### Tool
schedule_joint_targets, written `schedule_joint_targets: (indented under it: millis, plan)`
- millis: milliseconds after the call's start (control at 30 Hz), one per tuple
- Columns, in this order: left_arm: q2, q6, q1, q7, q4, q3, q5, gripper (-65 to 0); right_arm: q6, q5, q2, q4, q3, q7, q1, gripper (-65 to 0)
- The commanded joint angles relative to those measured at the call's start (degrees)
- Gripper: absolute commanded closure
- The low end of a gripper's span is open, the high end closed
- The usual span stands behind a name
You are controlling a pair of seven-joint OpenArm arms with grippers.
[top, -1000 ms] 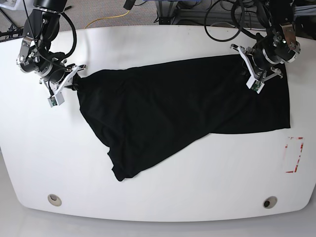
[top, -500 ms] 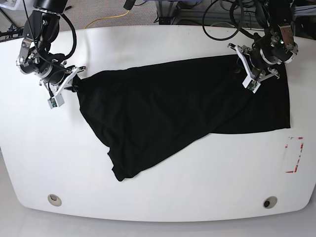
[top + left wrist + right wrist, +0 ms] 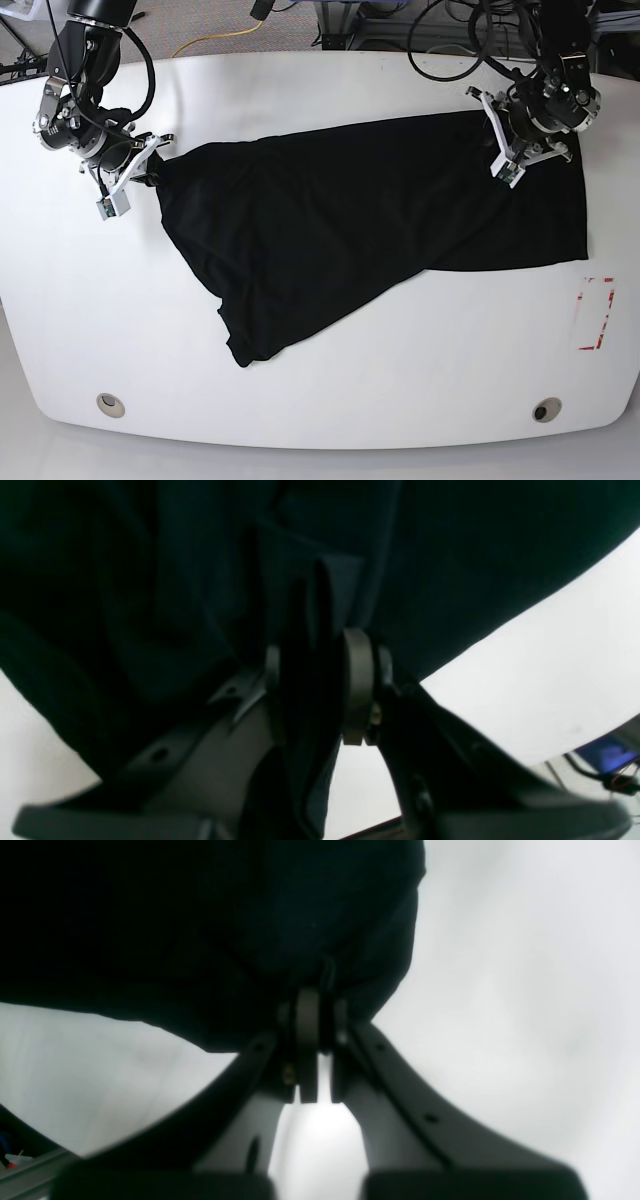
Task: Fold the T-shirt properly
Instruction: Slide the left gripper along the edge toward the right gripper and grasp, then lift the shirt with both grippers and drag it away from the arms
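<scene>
White table (image 3: 330, 390), T-shirt (image 3: 350, 220) lengthwise left-right, both claws pinching cloth ends.

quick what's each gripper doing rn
left gripper: jaws parted a little, fold of the T-shirt between them; firm grip cannot be told
right gripper: shut on the T-shirt's edge

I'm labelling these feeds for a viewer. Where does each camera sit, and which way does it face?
Base: overhead, looking down at the white table, the black T-shirt and both arms.
Left wrist: on the left arm, looking along the left gripper, cloth between its jaws.
Right wrist: on the right arm, looking along the right gripper, pinching a shirt edge.
Shared: all three show T-shirt and table.
</scene>
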Motion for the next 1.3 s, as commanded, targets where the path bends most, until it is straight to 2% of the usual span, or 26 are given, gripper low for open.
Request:
schedule_joint_targets:
  millis: [0, 133, 300, 367, 600, 867, 1000, 1200, 1267]
  plan:
    - [-0.4, -0.1, -0.3, -0.8, 0.9, 0.3, 0.4, -14.6, 0.2, 0.9, 1.0, 0.8, 0.3, 1.0, 0.5, 0.0]
    - [-0.7, -0.1, -0.3, -0.8, 0.9, 1.9, 0.6, -15.4, 0.2, 1.0, 1.0, 0.8, 0.3, 1.0, 0.6, 0.0]
    - [-1.1, -0.1, -0.3, -0.8, 0.9, 2.0, 0.6, -27.6, 0.2, 1.1, 0.9, 0.8, 0.3, 1.0, 0.6, 0.0]
    - [-1.1, -0.1, -0.3, -0.8, 0.9, 1.9, 0.6, -29.0, 0.2, 1.2, 0.9, 0.8, 0.3, 1.0, 0.6, 0.0]
    - [-1.2, -0.1, -2.3, -0.8, -0.7, 1.8, 0.6, -24.4, 0.2, 1.3, 0.9, 0.9, 0.3, 1.0, 0.6, 0.0]
    - [-1.3, -0.1, -4.4, -0.8, -3.6, 1.8, 0.6, -4.3, 0.2, 1.3, 0.9, 0.9, 0.3, 1.0, 0.8, 0.0]
    - [-1.3, -0.1, -4.4, -0.8, -3.4, 1.8, 0.6, -0.1, 0.2, 1.2, 0.9, 0.9, 0.4, 1.0, 0.9, 0.0]
    - [-0.7, -0.1, -4.7, -1.0, -3.2, 0.0, 3.8, 0.0, 0.2, 1.1, 0.9, 0.9, 0.5, 1.0, 1.8, 0.0]
    - [0.5, -0.1, -5.8, -1.1, -2.7, -1.3, 4.7, 0.0, 0.2, 0.9, 0.9, 0.9, 0.5, 1.0, 2.3, 0.0]
